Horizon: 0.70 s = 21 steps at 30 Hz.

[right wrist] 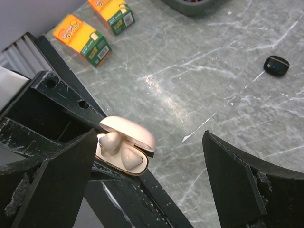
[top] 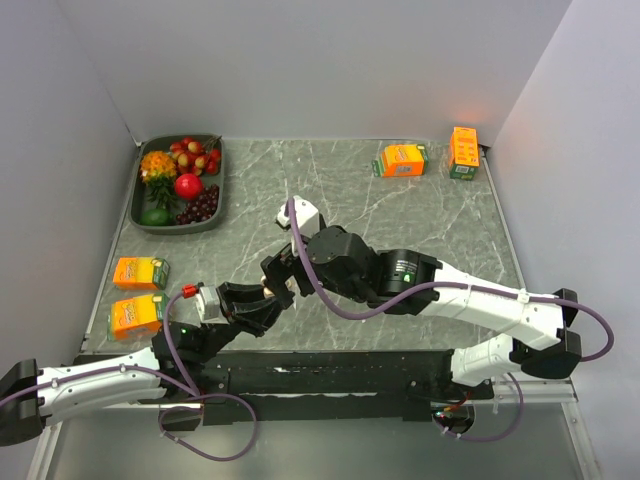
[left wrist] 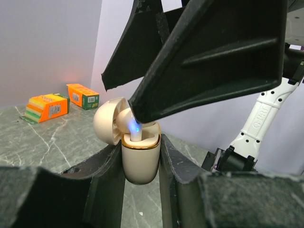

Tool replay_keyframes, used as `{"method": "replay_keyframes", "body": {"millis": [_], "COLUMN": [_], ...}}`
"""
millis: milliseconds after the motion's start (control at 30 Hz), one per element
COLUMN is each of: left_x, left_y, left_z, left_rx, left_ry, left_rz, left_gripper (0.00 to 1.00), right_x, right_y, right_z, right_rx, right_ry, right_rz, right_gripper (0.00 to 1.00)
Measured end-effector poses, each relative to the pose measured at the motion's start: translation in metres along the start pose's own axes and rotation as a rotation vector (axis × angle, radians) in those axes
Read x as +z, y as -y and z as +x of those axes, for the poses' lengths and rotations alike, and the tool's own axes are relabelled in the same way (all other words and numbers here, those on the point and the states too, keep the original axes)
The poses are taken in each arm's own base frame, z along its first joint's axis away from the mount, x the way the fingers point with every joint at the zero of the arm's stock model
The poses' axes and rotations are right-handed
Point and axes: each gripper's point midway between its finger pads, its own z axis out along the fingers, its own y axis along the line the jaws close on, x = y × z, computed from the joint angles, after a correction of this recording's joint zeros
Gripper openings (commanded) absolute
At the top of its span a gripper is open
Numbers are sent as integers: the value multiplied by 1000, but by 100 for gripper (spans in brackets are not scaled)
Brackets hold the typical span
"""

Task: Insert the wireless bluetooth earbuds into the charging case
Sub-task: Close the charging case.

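My left gripper (left wrist: 140, 153) is shut on a cream charging case (left wrist: 140, 159) with a gold rim, held upright with its lid (left wrist: 107, 124) open. Two white earbuds lie in the case in the right wrist view: one (right wrist: 131, 157) sits low and the other (right wrist: 109, 142) stands a little higher. In the left wrist view one earbud (left wrist: 135, 129) glows blue. My right gripper (right wrist: 149, 137) is open and empty just above the case, with one fingertip (left wrist: 142, 111) at that earbud. A small black oval object (right wrist: 276, 65) lies on the table; I cannot tell whether it is a black bud.
A grey tray (top: 214, 200) of fruit stands at the back left. Two orange boxes (top: 140, 272) (top: 137, 315) lie at the left edge, and two more (top: 402, 160) (top: 463, 152) at the back right. Both grippers (top: 272, 288) meet near the front centre.
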Motion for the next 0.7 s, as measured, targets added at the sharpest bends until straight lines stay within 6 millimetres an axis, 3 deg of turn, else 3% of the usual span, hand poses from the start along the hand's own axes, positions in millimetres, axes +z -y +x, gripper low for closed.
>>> {"method": "replay_keyframes", "body": {"millis": [367,700], "left_x": [0,0], "left_y": [0,0], "left_z": [0,0], "left_rx": [0,-1], "left_ry": [0,-2], "left_rz": [0,0], "left_gripper": [1,1], "right_x": [-3,-8], "right_y": [1,6], "right_z": [4,-7], "right_rx": [6,15], "right_ry": [-5,16], "right_rz": [-1,15], "right_gripper": [99,99]}}
